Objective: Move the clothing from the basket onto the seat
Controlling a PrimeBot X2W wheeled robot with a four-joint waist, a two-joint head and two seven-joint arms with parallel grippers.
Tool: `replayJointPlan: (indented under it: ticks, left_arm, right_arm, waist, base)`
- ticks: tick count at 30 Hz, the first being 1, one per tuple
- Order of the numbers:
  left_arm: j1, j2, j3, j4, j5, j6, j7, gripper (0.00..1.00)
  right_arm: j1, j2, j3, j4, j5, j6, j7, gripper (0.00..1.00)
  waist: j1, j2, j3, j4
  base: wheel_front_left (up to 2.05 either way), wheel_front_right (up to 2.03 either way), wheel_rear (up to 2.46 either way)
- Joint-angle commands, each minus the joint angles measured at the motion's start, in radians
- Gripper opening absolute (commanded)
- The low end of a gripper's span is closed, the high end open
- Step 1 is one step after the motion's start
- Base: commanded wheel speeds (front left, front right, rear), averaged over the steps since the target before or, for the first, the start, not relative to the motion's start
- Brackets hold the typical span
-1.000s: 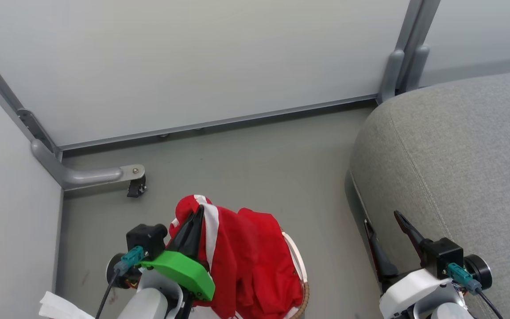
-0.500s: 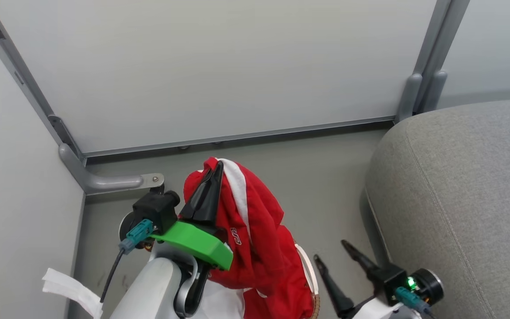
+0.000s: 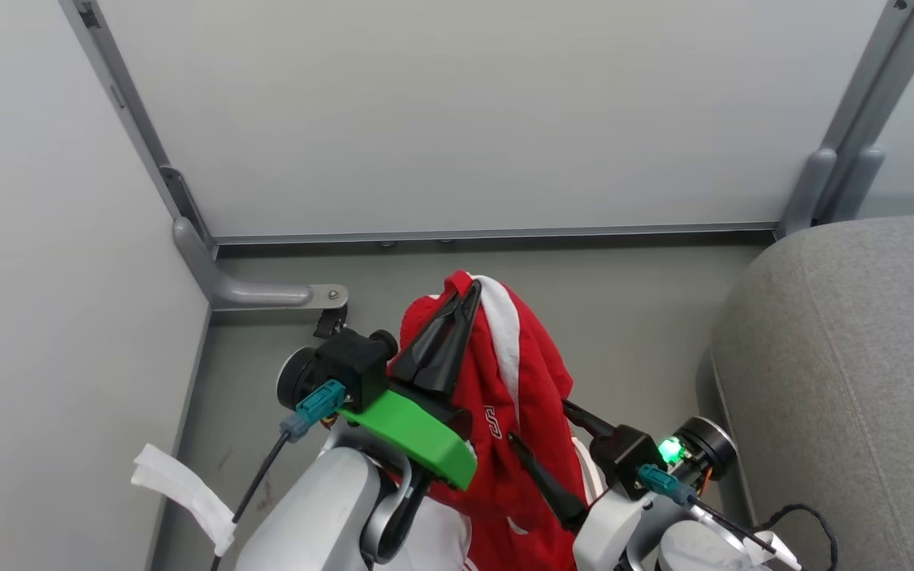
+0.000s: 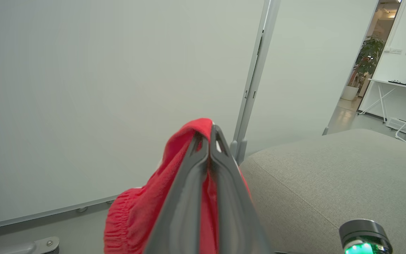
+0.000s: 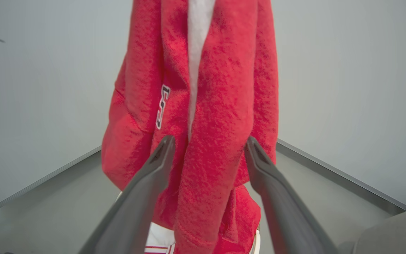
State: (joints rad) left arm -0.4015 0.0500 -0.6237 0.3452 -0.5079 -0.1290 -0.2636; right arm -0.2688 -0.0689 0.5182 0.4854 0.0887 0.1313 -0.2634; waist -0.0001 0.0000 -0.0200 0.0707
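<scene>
My left gripper (image 3: 466, 295) is shut on the top of a bright red garment (image 3: 532, 381) with a white stripe and a small white logo. The garment hangs lifted above the basket (image 5: 257, 243), of which just a sliver of rim and white liner shows beneath the cloth. In the left wrist view the left gripper (image 4: 210, 131) pinches the red clothing (image 4: 136, 215). My right gripper (image 5: 210, 140) is open, one finger on each side of the hanging garment (image 5: 224, 88). The big grey seat (image 3: 846, 381) lies to the right.
White partition walls stand close at the back and left on a grey floor. A grey metal frame foot (image 3: 266, 295) with a small caster juts out at the left. A white strip (image 3: 179, 490) hangs by my left arm. A doorway with a plant (image 4: 365, 60) opens beyond the seat.
The head camera has shifted. My left gripper has raised the red garment higher. My right gripper has swung left from beside the seat, so its open fingers now flank the hanging cloth.
</scene>
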Motion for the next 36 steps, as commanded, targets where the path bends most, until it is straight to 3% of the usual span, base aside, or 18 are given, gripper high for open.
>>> replayJointPlan:
  ticks: [1,6,7,8,9,17,18,19,20,27,36]
  left_arm:
    - [-0.017,0.002,-0.012,-0.004,-0.011,-0.003,-0.001,0.00]
    - [-0.031,0.002,-0.068,-0.012,-0.037,-0.003,-0.001,0.00]
    - [-0.033,0.002,-0.076,-0.011,-0.041,-0.003,-0.001,0.00]
    - [-0.034,0.002,-0.080,-0.012,-0.052,-0.003,-0.001,0.00]
    - [-0.036,0.002,-0.084,-0.012,-0.056,-0.003,-0.001,0.00]
    - [-0.027,0.002,-0.069,-0.008,-0.051,-0.003,-0.001,0.00]
    - [-0.019,0.002,-0.064,-0.006,-0.046,-0.003,-0.001,0.11]
    - [-0.013,0.001,-0.065,-0.003,-0.047,-0.003,-0.001,0.64]
    - [-0.008,0.002,-0.059,0.001,-0.042,-0.003,-0.001,1.00]
    - [0.025,0.001,-0.021,0.034,0.001,-0.003,-0.001,1.00]
    - [0.072,0.004,0.033,0.064,0.040,-0.003,-0.001,1.00]
  right_arm:
    - [-0.026,0.005,0.009,0.019,-0.004,-0.001,-0.002,1.00]
    - [-0.081,0.013,0.028,0.091,-0.002,-0.001,-0.002,1.00]
    - [-0.088,0.014,0.030,0.100,0.003,-0.001,-0.002,0.67]
    - [-0.093,0.015,0.029,0.107,0.014,-0.001,-0.002,0.25]
    - [-0.095,0.016,0.033,0.107,0.026,-0.001,-0.002,0.00]
    - [-0.067,0.015,0.034,0.076,0.076,-0.001,-0.002,0.00]
    - [-0.063,0.015,0.026,0.070,0.072,-0.001,-0.002,0.00]
    - [-0.058,0.015,0.018,0.065,0.070,-0.001,-0.002,0.00]
    - [-0.048,0.015,0.007,0.058,0.067,-0.001,-0.002,0.00]
    - [0.021,0.016,-0.078,0.003,0.043,-0.001,-0.002,0.00]
    - [0.100,0.016,-0.140,-0.076,0.029,-0.001,-0.002,0.00]
  waist:
    - [0.0001,0.0000,0.009,0.039]
    - [0.0001,0.0000,0.014,0.085]
    - [0.0001,0.0000,0.015,0.090]
    - [0.0001,0.0000,0.016,0.098]
    - [0.0001,0.0000,0.016,0.103]
    - [0.0001,0.0000,0.021,0.105]
    - [0.0001,0.0000,0.021,0.099]
    - [0.0001,0.0000,0.021,0.094]
    - [0.0001,0.0000,0.021,0.086]
    - [0.0001,0.0000,0.019,0.008]
    - [0.0001,0.0000,0.025,-0.164]
  base:
    - [0.00,0.00,0.00]
    - [0.00,0.00,0.00]
    - [0.00,0.00,0.00]
    - [0.00,0.00,0.00]
    - [0.00,0.00,0.00]
    - [0.00,0.00,0.00]
    - [0.00,0.00,0.00]
    - [0.00,0.00,0.00]
    - [0.00,0.00,0.00]
    - [0.00,0.00,0.00]
    - [0.00,0.00,0.00]
